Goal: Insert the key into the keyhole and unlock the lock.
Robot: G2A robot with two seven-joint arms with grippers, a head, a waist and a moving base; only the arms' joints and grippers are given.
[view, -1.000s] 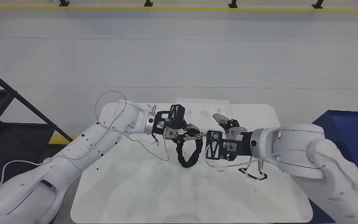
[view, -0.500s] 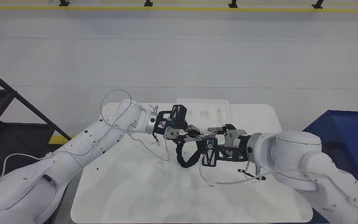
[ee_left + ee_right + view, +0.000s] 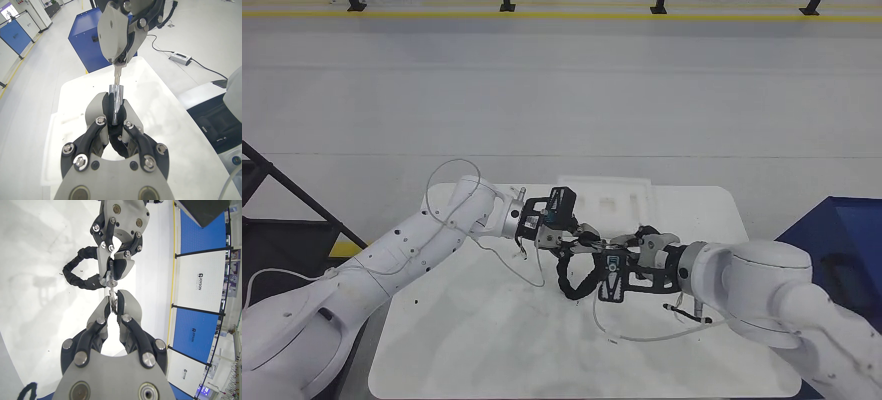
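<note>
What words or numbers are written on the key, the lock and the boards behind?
Key: no words or numbers show.
Lock: none show.
White board: a brand logo and name, printed sideways; not read off here.
Blue boards: the same kind of logo and name.
Far board: a small mark, too small to read.

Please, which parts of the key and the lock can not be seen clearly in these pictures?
- Left wrist view: the rim of the lock hides the tip of the key, so its depth cannot be told.
- Left wrist view: the right gripper covers the key's head.
- Top view: the key is too small to make out between the grippers.
- Right wrist view: the left gripper covers where the cable joins the lock.
</note>
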